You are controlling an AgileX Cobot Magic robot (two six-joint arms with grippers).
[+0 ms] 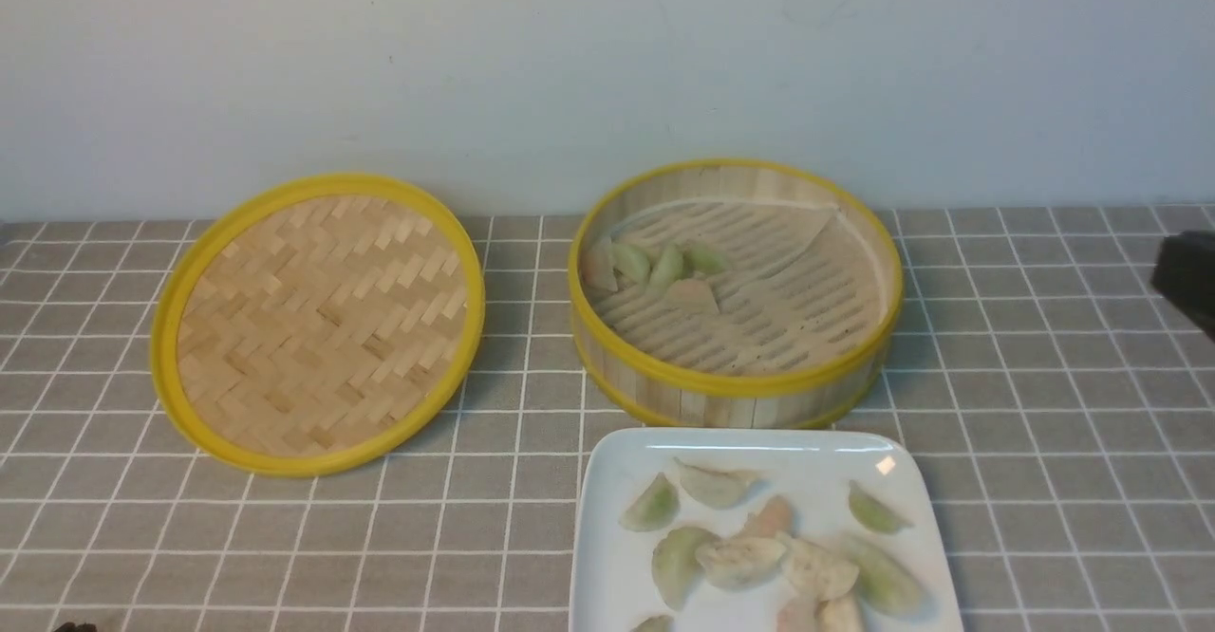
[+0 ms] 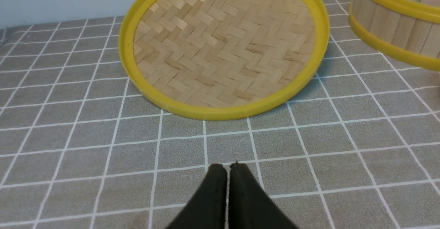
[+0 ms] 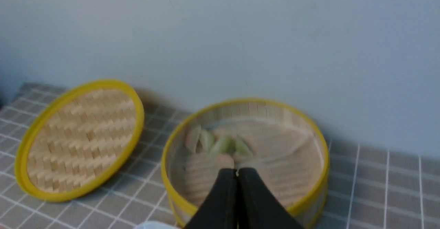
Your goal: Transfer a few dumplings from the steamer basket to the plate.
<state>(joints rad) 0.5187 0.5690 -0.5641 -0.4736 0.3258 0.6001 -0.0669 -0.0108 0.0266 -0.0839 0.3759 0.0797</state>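
The steamer basket (image 1: 736,387) stands at the table's middle with several pale green and pinkish dumplings (image 1: 655,267) at its far left side. The white plate (image 1: 607,518) lies in front of it and holds several dumplings (image 1: 750,556). My left gripper (image 2: 226,167) is shut and empty, low over the cloth in front of the lid. My right gripper (image 3: 237,171) is shut and empty, raised and pointing at the basket (image 3: 311,201) and its dumplings (image 3: 220,143). In the front view only a dark part of the right arm (image 1: 1186,276) shows at the right edge.
The flat woven lid (image 1: 318,324) with a yellow rim lies left of the basket, also in the left wrist view (image 2: 223,46). A grey checked cloth (image 1: 1044,442) covers the table. A pale wall stands close behind the basket.
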